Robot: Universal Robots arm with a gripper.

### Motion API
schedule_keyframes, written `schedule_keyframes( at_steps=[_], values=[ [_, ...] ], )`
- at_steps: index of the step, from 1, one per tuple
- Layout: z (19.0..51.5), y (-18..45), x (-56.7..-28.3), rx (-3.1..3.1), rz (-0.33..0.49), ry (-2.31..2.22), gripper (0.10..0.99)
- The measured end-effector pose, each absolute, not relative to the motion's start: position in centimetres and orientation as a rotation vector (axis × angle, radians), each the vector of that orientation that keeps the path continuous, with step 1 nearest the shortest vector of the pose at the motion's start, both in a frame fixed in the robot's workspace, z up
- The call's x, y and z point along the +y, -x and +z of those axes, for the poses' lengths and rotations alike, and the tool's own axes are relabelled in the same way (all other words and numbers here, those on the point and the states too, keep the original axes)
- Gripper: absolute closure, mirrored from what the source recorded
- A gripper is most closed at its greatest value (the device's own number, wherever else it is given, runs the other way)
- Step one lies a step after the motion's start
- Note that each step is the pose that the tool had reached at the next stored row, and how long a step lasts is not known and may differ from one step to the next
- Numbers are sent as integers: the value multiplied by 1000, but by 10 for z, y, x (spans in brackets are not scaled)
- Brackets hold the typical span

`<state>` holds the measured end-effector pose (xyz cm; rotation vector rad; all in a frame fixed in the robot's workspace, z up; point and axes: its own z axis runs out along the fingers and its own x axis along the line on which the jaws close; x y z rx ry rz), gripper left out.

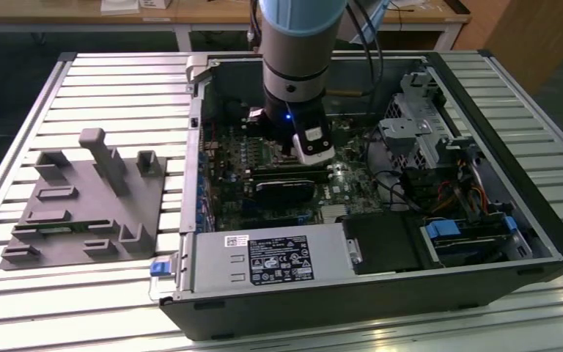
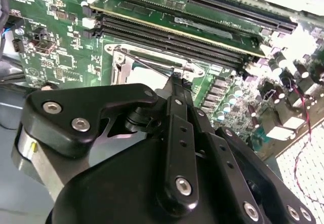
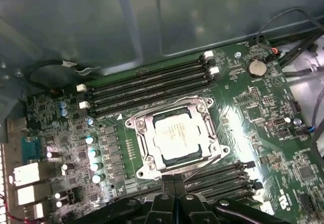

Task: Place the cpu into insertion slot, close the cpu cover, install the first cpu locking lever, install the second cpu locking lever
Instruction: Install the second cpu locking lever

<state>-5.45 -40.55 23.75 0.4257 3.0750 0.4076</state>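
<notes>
**Chip seated, frame down**

The pale silver-grey square cpu (image 3: 177, 135) lies in the silver-rimmed insertion slot (image 3: 143, 169), with the thin shiny metal cpu cover (image 3: 178, 111) closed around it. The black gripper (image 3: 174, 182) hovers at the socket's edge, fingers (image 3: 168, 185) clenched together, empty.

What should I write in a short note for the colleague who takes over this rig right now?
End effector: fingers closed together, holding nothing, tip at the edge of the insertion slot inside the open computer case.
CPU: already seated in the slot, pale face up.
CPU cover: down over the chip, which shows through its window.
Locking levers: a thin lever lies along the socket side nearest the end effector. Whether either lever is latched, I cannot tell.
Done: CPU placed, cover closed. Left: confirm and finish both levers.
</notes>
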Motion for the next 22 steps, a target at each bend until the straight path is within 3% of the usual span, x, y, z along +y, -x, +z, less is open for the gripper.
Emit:
schedule_keyframes(
  at_steps=[7, 22],
  values=[
    [228, 55, -412, 3080, 420, -405, 980],
    [214, 64, -423, 3076, 543, -382, 980]
  ],
)
